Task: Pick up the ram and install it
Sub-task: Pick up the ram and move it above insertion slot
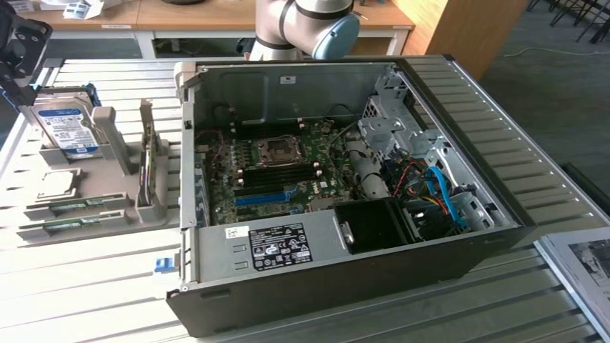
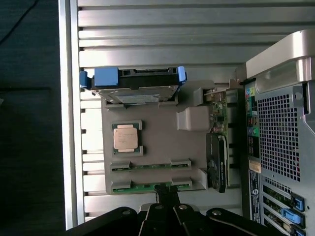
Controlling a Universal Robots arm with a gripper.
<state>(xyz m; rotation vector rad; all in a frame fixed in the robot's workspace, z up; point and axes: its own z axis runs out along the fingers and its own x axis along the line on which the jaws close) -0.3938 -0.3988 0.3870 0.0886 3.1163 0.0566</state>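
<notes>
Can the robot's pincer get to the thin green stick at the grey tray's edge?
Probably yes: the thin green ram stick lies uncovered in the grey plastic tray, and the black pincer hangs above it with nothing between.

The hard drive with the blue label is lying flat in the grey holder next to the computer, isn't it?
Not quite. The hard drive is not lying flat. It stands upright on its edge in the grey holder next to the computer, as the exterior view shows.

Fig.: robotics lab w/ office fittings. Robot arm at slatted metal bench; on bench, opened PC case & grey parts holder. Wooden desks, grey floor in bkgd.
</notes>
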